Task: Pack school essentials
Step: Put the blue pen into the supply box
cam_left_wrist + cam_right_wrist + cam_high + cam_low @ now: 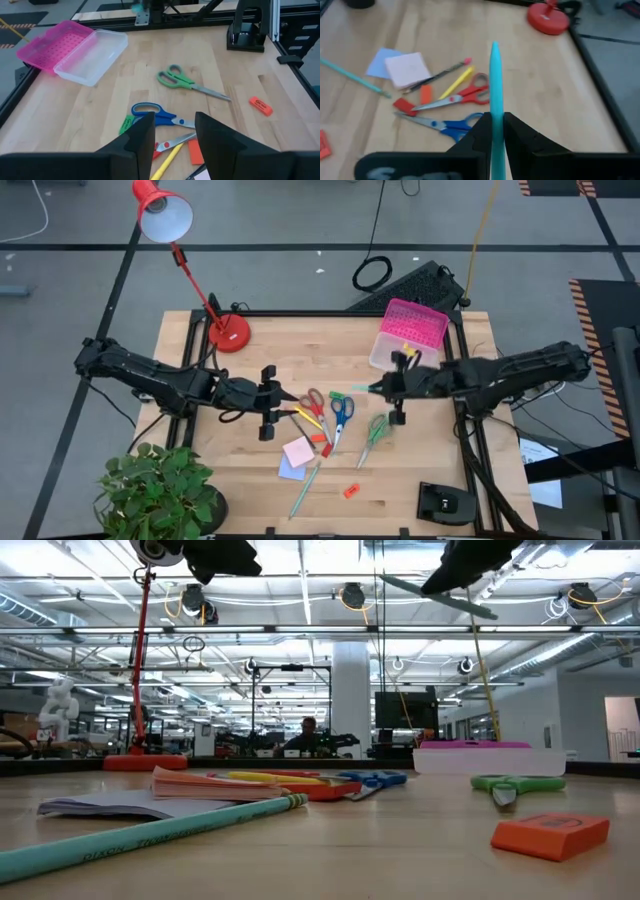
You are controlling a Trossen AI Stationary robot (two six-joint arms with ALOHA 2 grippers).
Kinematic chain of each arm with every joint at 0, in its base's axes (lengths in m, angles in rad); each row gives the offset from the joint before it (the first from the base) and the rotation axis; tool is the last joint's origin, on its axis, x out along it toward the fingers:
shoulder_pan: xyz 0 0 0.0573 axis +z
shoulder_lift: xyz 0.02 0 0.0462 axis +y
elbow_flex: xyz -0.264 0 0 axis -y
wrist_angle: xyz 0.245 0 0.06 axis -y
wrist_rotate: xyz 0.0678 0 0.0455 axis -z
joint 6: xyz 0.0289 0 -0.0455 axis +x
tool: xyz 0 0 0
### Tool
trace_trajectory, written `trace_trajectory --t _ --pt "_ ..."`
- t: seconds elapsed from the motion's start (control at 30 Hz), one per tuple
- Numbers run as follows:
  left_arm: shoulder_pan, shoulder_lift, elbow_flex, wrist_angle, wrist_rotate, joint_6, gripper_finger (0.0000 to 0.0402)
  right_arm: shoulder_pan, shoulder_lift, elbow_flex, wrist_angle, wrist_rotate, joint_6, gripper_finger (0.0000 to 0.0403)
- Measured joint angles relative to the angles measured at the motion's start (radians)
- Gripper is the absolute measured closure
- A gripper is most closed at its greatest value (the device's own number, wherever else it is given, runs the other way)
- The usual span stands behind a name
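Observation:
My right gripper (pixel 383 388) hangs above the table's middle, shut on a teal pencil (pixel 494 75) that also shows high in the low view (pixel 440 597). My left gripper (pixel 172 136) is open and holds nothing; it hovers over the left end of the pile, above the red scissors (pixel 312 401) and a yellow pen (pixel 308 420). Flat on the table lie the blue scissors (pixel 342 412), green scissors (pixel 376 430), a pink sticky-note pad (pixel 299 450) on a lavender one (pixel 288 469), a second teal pencil (pixel 305 490) and an orange eraser (pixel 351 490). My right gripper pinches the teal pencil between its two fingers, at a stretch of the shaft (pixel 494 111) back from the free end. The fingers come slanting down from the table's right and cross the pencil at a steep angle. Its free end (pixel 357 388) sticks out ahead toward the table's left, lifted clear.
A clear plastic box with an open pink lid (pixel 412 330) stands at the far right of the table. A red desk lamp (pixel 228 332) stands at the far left and a potted plant (pixel 160 490) at the near left corner. A black device (pixel 445 502) sits at the near right.

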Motion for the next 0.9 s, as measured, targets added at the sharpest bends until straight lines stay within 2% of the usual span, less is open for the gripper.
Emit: trace_trajectory --t 0.2,0.43,0.6,0.9 --pt "0.0 0.0 0.0 0.0 0.001 0.0 0.0256 -0.123 -0.008 0.111 -0.148 0.0 0.008 0.0373" --pt "0.0 0.0 0.0 -0.001 0.002 0.001 0.0256 -0.277 -0.007 0.178 -0.228 -0.014 -0.008 0.0373" --pt "0.0 0.0 0.0 -0.002 0.002 0.001 0.0256 -0.379 -0.007 0.18 -0.295 -0.083 -0.035 0.0373" --pt "0.0 0.0 0.0 -0.001 0.002 0.001 0.0256 -0.497 -0.008 0.174 -0.41 -0.101 -0.067 0.0373"
